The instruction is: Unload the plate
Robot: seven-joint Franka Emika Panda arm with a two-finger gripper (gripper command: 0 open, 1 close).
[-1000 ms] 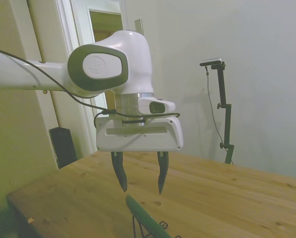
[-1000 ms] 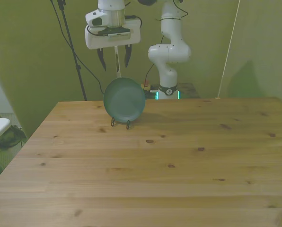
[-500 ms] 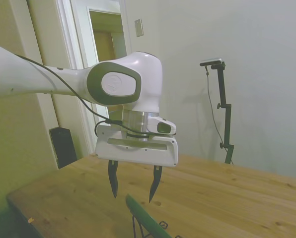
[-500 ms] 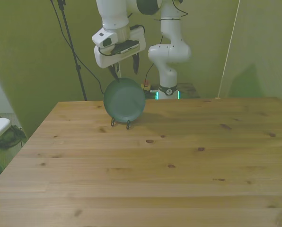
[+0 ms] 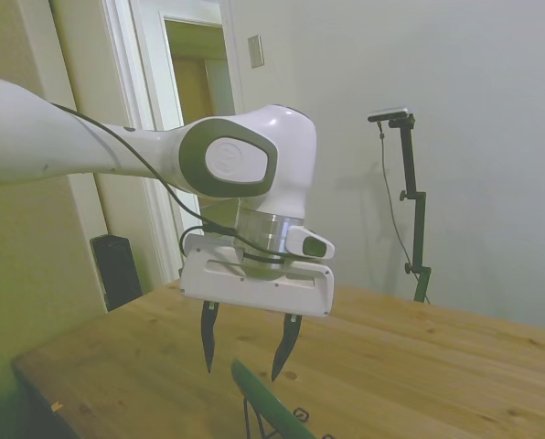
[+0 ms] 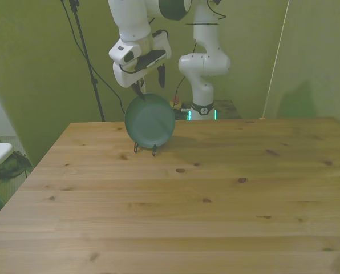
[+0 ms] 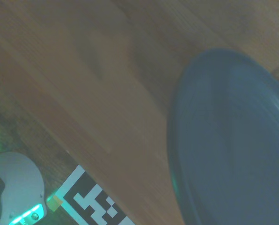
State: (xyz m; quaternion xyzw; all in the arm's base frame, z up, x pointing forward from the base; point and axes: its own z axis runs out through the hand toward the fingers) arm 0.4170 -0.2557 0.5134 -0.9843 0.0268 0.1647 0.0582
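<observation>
Pale walls and a white door frame [image 5: 154, 137] back the wooden worktop [image 6: 215, 194], with the arm's white wrist hanging over its far corner on the front view's left. Its hand [image 5: 245, 349] points down with the two dark fingers [image 5: 208, 337] clearly apart and nothing between them — tilted a little in the side view, tips just above the plate's upper edge. In the front view one fingertip shows right at the rim's top; whether it touches cannot be told. Below stands the plate [image 6: 150, 121], dark green, upright on its edge and leaning back slightly, face toward the front camera, held in a thin black wire rack [image 6: 145, 149] on the boards. From the wrist camera the plate [image 7: 233, 140] fills one side as a blurred disc, beside bare wood and a black-and-white marker [image 7: 90, 201].
</observation>
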